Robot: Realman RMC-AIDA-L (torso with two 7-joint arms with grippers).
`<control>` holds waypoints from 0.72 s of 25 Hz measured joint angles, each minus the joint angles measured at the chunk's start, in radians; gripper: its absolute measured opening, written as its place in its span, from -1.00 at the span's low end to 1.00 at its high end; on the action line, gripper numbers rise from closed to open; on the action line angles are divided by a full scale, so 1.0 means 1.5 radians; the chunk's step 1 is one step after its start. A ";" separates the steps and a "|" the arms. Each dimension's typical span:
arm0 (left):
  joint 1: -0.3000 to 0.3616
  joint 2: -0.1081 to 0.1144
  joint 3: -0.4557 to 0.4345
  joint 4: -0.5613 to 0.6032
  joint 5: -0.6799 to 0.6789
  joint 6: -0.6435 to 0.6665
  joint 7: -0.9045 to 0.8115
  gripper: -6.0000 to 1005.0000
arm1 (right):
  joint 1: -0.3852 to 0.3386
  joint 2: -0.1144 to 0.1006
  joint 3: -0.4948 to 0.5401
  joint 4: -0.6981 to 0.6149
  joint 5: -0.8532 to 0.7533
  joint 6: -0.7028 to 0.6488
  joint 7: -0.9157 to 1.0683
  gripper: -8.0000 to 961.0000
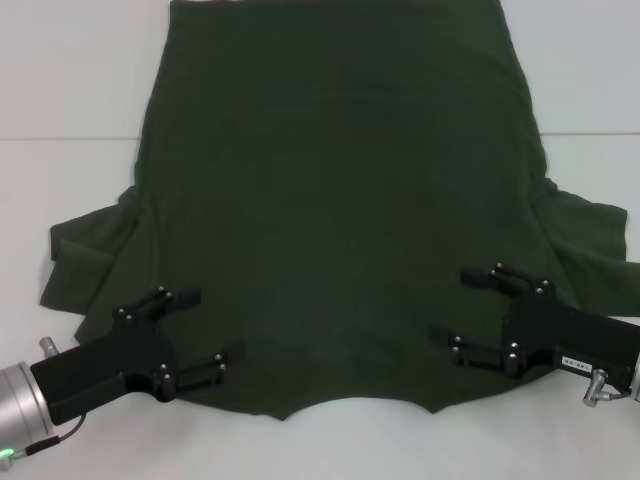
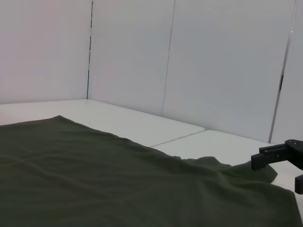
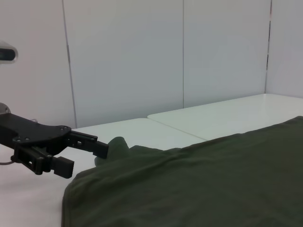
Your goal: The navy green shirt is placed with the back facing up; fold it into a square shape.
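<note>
You have the navy green shirt [image 1: 335, 220] spread flat on the white table [image 1: 60, 90], its long axis running near to far. The collar end with its curved neckline lies at the near edge, closest to the robot, and the hem points away to the far side, running out of the head view. One short sleeve fans out to the left and the other to the right, both a little rumpled.

Your left gripper [image 1: 205, 334] sits over the near-left shoulder area, fingers spread apart with cloth showing between them. Your right gripper [image 1: 468, 308] mirrors it over the near-right shoulder, fingers likewise spread. Neither one touches the fabric.
</note>
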 joint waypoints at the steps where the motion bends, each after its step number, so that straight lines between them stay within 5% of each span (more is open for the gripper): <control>1: 0.000 0.000 0.000 0.000 0.000 0.000 0.000 0.89 | 0.000 0.000 0.000 0.000 0.000 0.000 0.000 0.91; 13: 0.000 0.000 0.002 -0.001 0.001 -0.005 0.000 0.86 | 0.001 0.000 0.000 0.001 0.016 0.000 -0.002 0.91; 18: -0.006 0.010 -0.051 0.004 -0.009 -0.026 -0.163 0.85 | 0.002 0.000 -0.001 0.004 0.016 0.004 0.000 0.91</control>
